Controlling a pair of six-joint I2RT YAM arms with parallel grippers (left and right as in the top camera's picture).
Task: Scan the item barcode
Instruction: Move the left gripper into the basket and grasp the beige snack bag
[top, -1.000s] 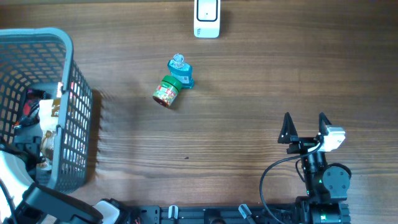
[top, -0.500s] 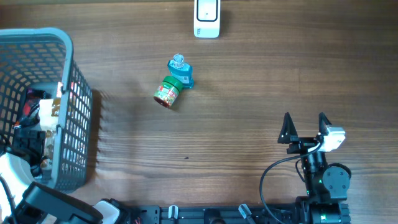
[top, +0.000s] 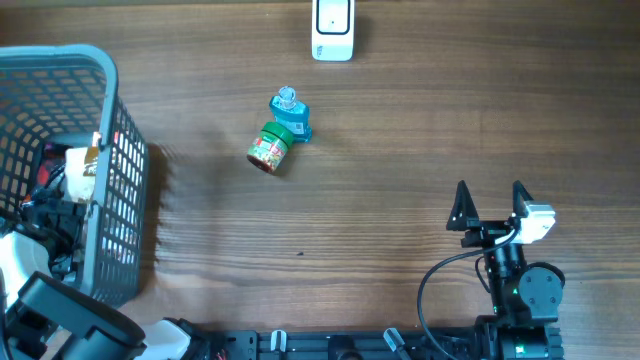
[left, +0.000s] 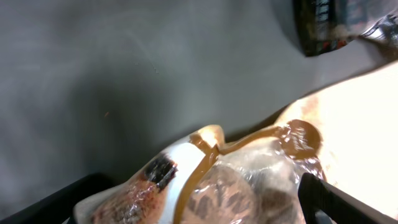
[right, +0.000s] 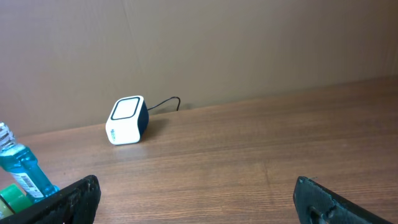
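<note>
Inside the grey basket (top: 60, 52), left gripper (left: 205, 202) spread open over a plastic-wrapped snack packet (left: 261, 180), right gripper (top: 490, 190) wide open, empty, far right of the basket, barcode scanner (top: 332, 30), blue bottle (top: 290, 112) and green-lidded jar (top: 268, 148) between.

You see the scanner (right: 127, 120) upright on the table (right: 249, 155), with the blue bottle (right: 23, 169) at far left.

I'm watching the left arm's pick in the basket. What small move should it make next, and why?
Probably ease the left gripper down a little and close on the wrapped package. Its jaws stand open with the package close in front of them in the basket, and nothing is gripped yet, so nothing can go to the scanner.
</note>
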